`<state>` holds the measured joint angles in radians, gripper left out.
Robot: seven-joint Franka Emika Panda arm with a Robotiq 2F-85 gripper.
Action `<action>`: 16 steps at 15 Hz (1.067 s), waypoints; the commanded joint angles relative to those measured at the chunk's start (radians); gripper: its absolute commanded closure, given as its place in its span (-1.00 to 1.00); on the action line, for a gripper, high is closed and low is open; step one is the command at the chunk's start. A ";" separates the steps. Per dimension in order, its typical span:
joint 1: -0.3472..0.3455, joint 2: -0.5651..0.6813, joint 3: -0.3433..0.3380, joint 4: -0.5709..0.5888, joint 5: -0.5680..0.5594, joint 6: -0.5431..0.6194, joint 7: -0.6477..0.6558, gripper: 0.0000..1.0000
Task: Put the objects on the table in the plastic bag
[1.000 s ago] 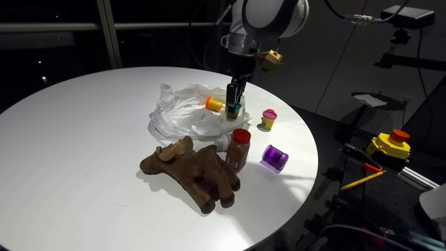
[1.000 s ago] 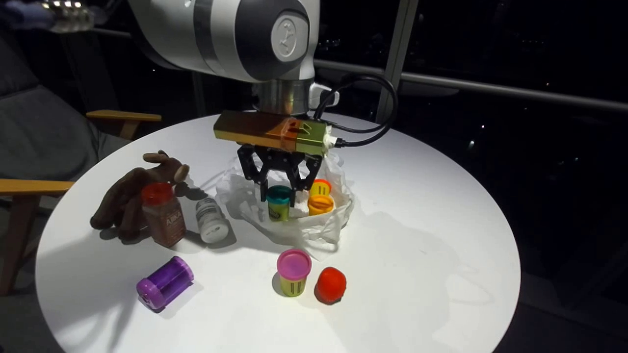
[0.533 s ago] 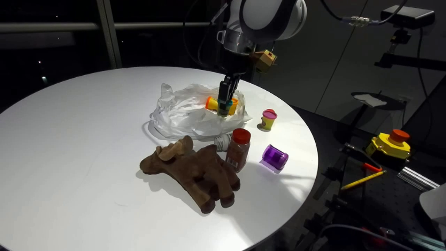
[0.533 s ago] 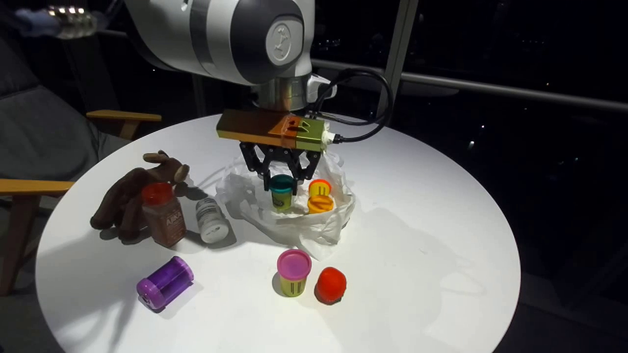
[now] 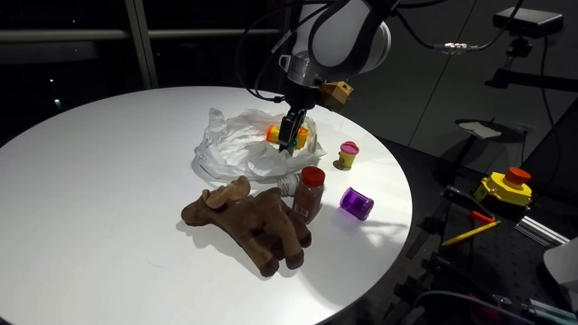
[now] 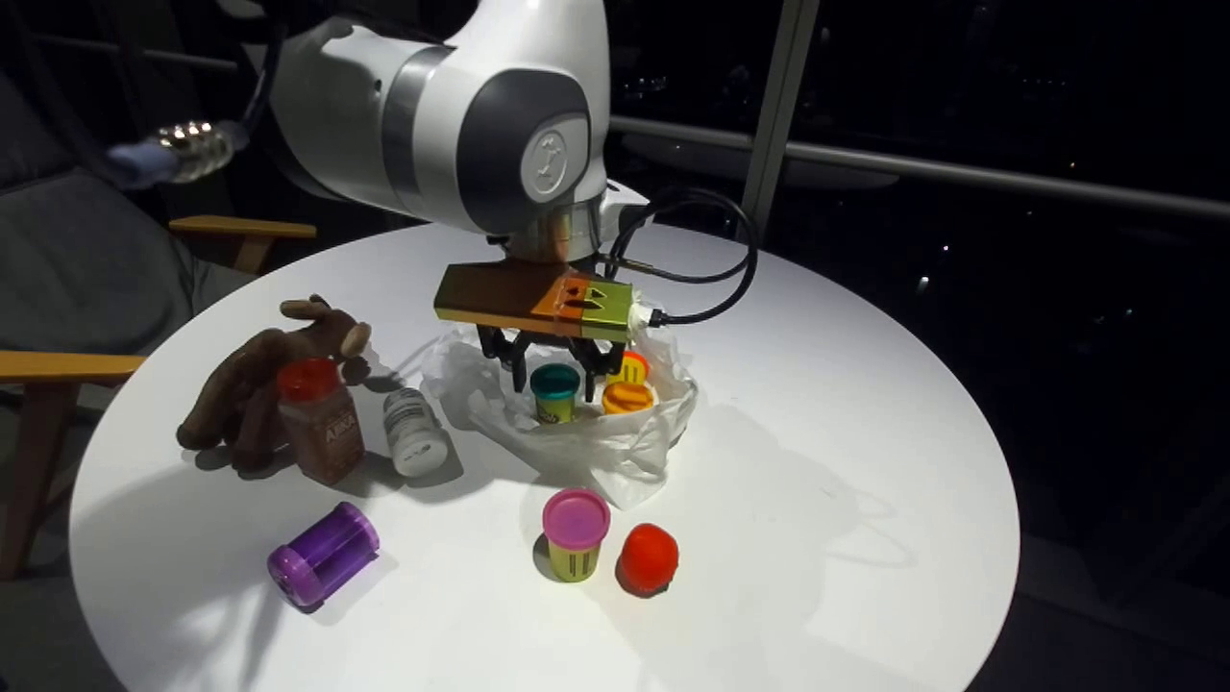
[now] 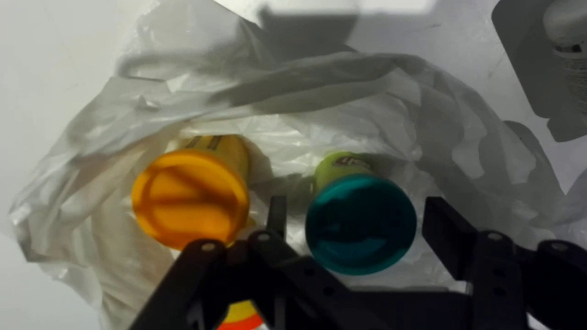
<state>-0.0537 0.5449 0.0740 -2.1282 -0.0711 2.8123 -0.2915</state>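
Clearly apart, fingers (image 7: 447, 238) astride the teal-lidded tub (image 7: 360, 222), slim gaps both sides.

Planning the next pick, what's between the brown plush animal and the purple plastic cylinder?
Between the plush animal and the cylinder, an exterior view shows a clear red-capped jar with brown contents.

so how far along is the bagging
Done: the orange-lidded tub and the yellow tub beside it sit inside the plastic bag.
In hand: the teal-lidded tub is in the bag between open jaws that seem clear of it, so it looks let go.
Left: the pink-lidded tub, red round item, purple cylinder, white bottle, red-capped jar and brown plush animal sit on the table outside the bag.
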 commanded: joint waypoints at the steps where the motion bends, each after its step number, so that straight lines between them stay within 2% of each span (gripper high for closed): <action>1: 0.001 -0.074 0.011 0.001 -0.004 -0.052 0.012 -1.00; 2: 0.004 -0.102 0.011 -0.006 -0.003 -0.072 0.017 -1.00; 5: 0.047 -0.209 -0.053 -0.030 -0.042 -0.134 0.094 -1.00; 8: 0.047 -0.325 -0.083 -0.066 -0.076 -0.237 0.129 -0.98; 12: 0.021 -0.439 -0.097 -0.125 -0.061 -0.377 0.098 -1.00; 16: -0.005 -0.469 -0.111 -0.222 -0.027 -0.382 0.040 -1.00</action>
<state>-0.0406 0.1164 -0.0302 -2.2691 -0.1223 2.4260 -0.2059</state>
